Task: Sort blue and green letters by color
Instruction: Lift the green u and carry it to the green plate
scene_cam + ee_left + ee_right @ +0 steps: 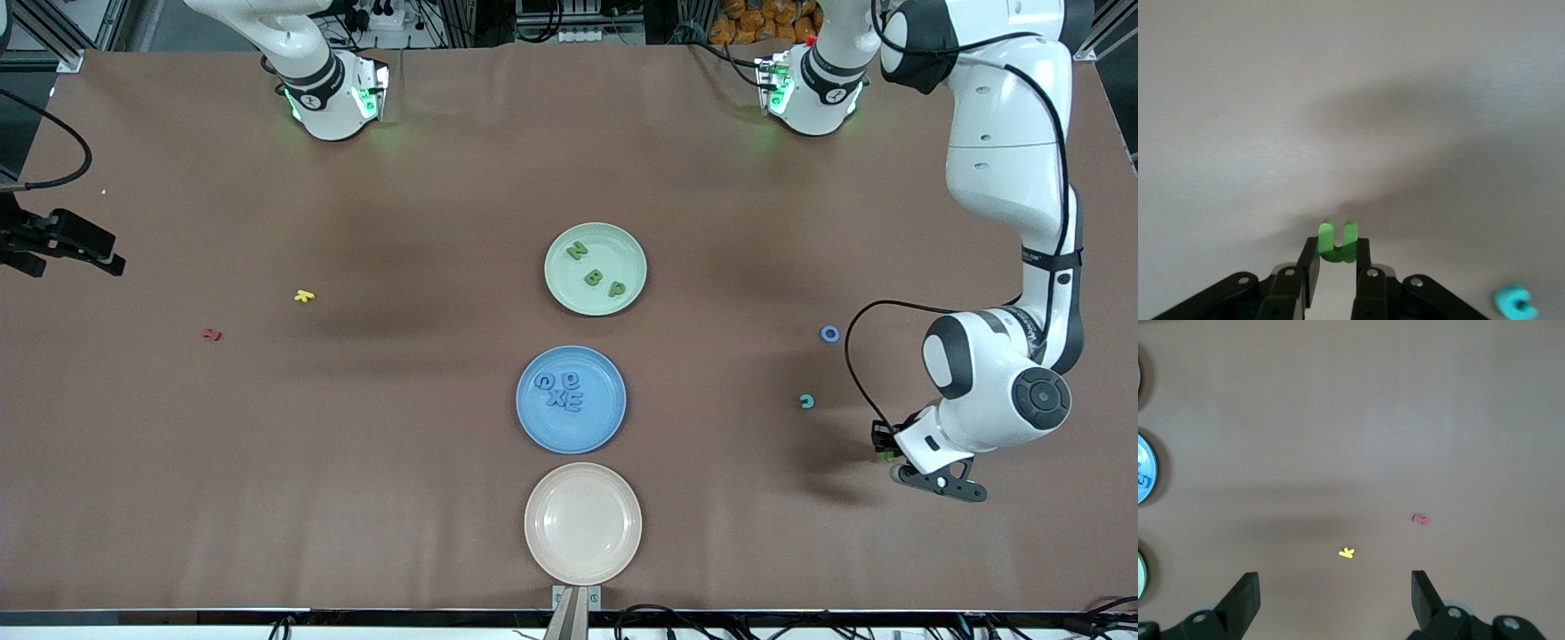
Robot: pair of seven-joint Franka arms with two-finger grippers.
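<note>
Brown table (267,462) carries three plates in a row down its middle. Green plate (596,268), farthest from the front cam, has three green letters (594,267) on it. Blue plate (572,399), next nearer, holds about four blue letters (560,391), bunched and overlapping, so exact count unclear. Pale pink plate (582,523), nearest the cam, is bare.

Progress, judging by layout: well past halfway. Left to do: the green letter now gripped, a blue ring letter (829,333) and a teal C-like letter (806,402), both loose on the table toward the left arm's end, ring farther from the cam than the teal one. Whether teal counts as blue or green I can't say. Yellow letter (304,296) and red letter (211,335) lie toward the right arm's end; not part of the sort.

Left gripper (1337,261) is low at the left arm's end of the table, nearer the cam than the teal letter, fingers clamped on a U-shaped green letter (1337,241). Its two prongs point away from the wrist and its closed base sits between the pads; long axis runs along the fingers. Off the table or not: can't tell.

Right gripper (1335,593) waits by the table edge at the right arm's end, jaws wide apart, nothing held.
</note>
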